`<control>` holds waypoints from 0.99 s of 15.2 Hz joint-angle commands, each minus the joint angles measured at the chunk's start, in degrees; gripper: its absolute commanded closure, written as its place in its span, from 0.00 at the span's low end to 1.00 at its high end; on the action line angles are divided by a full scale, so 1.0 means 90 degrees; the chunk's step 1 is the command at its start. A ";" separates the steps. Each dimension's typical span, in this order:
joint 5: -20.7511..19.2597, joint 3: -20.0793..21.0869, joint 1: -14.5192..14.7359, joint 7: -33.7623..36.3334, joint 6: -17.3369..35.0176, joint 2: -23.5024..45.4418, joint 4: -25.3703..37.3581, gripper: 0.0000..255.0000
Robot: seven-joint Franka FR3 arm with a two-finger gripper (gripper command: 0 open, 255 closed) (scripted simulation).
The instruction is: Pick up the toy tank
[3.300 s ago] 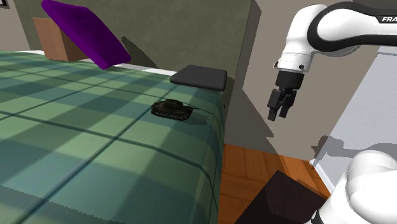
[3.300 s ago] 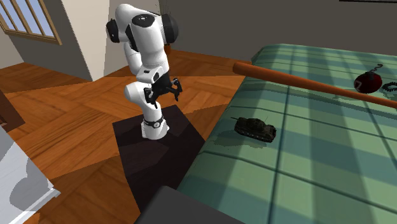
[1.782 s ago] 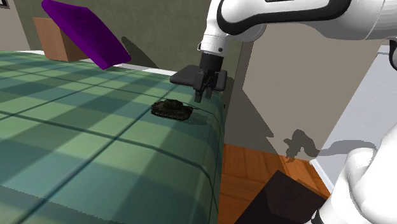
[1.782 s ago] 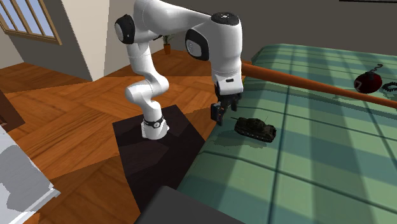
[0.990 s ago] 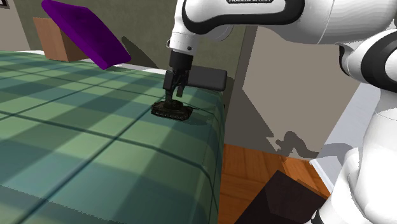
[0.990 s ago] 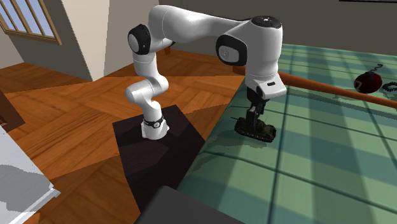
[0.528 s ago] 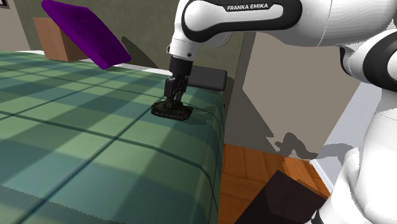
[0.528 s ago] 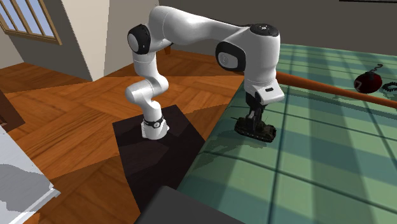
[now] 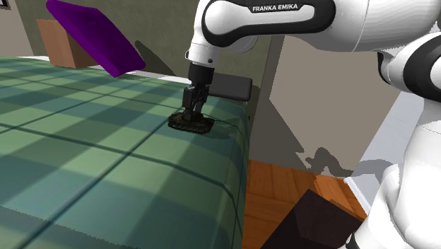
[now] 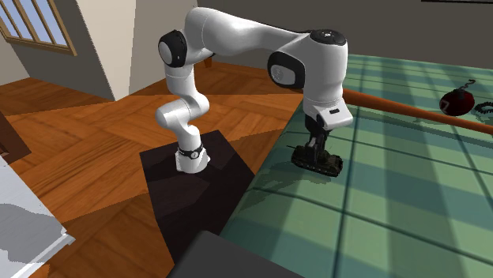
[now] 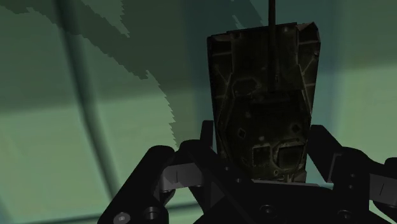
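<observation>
Shoulder view. Dark tank (image 9: 191,124) upright on green plaid bed (image 9: 85,163), near the bed's edge at this view's right. Gripper (image 9: 191,113) straight down on top of tank, white arm (image 9: 283,25) arched in from the right. Purple cushion (image 9: 95,37) tilted, behind the bed. Flat dark pad (image 9: 227,86) at the bed's far corner, just behind gripper. Black stand (image 9: 311,223) on wood floor (image 9: 272,185), lower right.

Second exterior view. Tank (image 10: 324,164) near the edge of bed (image 10: 395,213) closest to stand (image 10: 201,197). Gripper (image 10: 313,152) low over it, fingertips down at hull level. Brown pole (image 10: 411,110) across the bed beyond. Round red thing (image 10: 456,102) past the pole, well apart from tank.

Wrist view. Tank (image 11: 264,95) lengthwise between fingers (image 11: 208,145), thin barrel pointing away from the hand. Gripper (image 11: 262,145) clamped on tank, one finger pressed against each side of the hull. Bed (image 11: 63,127) underneath, in shadow.
</observation>
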 commanded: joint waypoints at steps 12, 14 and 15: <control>-0.0041 0.0003 0.0004 0.0162 -0.1088 0.0202 0.1292 1.00; -0.0049 0.0004 0.0006 0.0191 -0.1283 0.0263 0.1550 1.00; -0.0053 0.0005 0.0007 0.0206 -0.1383 0.0297 0.1686 1.00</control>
